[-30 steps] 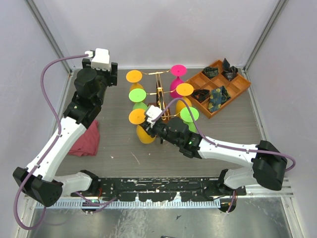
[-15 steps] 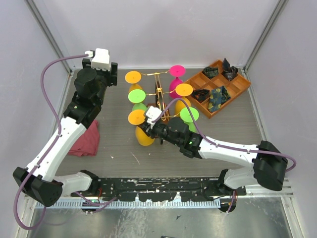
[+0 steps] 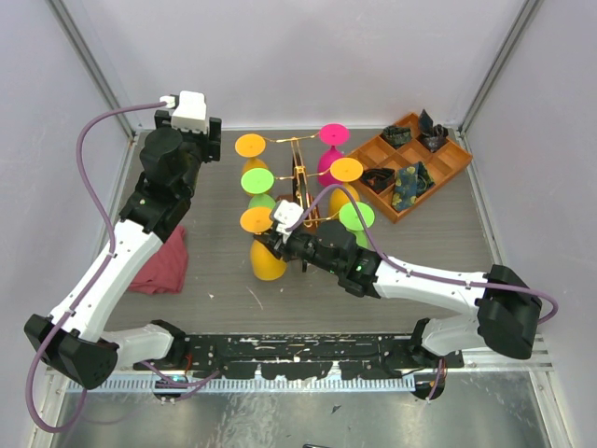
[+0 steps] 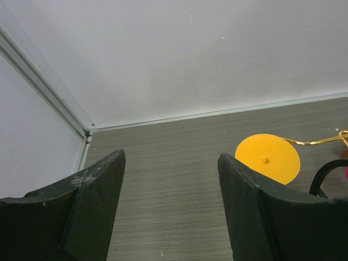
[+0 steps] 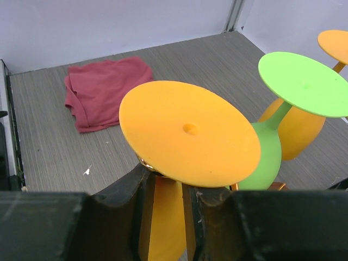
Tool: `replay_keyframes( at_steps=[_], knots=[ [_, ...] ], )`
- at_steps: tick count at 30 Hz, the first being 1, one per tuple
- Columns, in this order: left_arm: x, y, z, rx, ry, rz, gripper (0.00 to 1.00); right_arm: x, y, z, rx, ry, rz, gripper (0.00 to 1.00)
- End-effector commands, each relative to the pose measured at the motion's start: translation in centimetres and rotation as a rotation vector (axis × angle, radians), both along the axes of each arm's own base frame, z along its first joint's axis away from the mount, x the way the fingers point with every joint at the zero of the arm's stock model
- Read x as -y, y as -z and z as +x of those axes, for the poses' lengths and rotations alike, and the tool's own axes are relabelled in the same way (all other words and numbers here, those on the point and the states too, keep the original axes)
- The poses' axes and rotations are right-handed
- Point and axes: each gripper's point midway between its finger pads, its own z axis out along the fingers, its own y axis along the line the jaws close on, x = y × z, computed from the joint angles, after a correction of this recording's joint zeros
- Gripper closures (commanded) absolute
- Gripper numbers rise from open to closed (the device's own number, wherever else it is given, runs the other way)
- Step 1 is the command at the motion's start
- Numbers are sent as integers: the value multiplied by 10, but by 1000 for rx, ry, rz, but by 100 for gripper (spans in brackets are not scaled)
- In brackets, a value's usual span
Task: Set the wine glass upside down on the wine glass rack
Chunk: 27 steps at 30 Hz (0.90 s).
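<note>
Orange glass (image 5: 187, 130) seems hung on the rack (image 3: 299, 173); right gripper (image 5: 166, 185) flanks its stem, pinching or loose I cannot tell, so spread wide, retreat level; left gripper (image 4: 169, 163) gapes empty.

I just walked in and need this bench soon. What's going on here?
The right gripper is at the wine glass rack. Its fingers sit either side of the stem of an orange wine glass, which hangs upside down, foot up, on the rack's near left arm. Whether the fingers are clamped on the stem cannot be told. A green glass and others hang there too. The left gripper is open and empty over the table near its far left corner.
</note>
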Motion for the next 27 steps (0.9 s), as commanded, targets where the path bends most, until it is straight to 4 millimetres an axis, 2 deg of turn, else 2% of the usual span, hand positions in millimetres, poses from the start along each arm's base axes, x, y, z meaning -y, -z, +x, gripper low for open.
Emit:
replay_keyframes(
  at_steps=[1,6,14,27],
  knots=[
    [-3,0,2,17,-18,-9,25,-13,-46,-16,53,-88,112,69],
    [-3,0,3,17,-17,-9,25,-14,-48,-17,79,-91,113,70],
    [-1,4,5,8,-17,-2,25,-17,-37,-12,149,-78,51,73],
    [-5,13,7,11,-39,21,25,-7,-40,-26,318,-124,102,71]
  ],
)
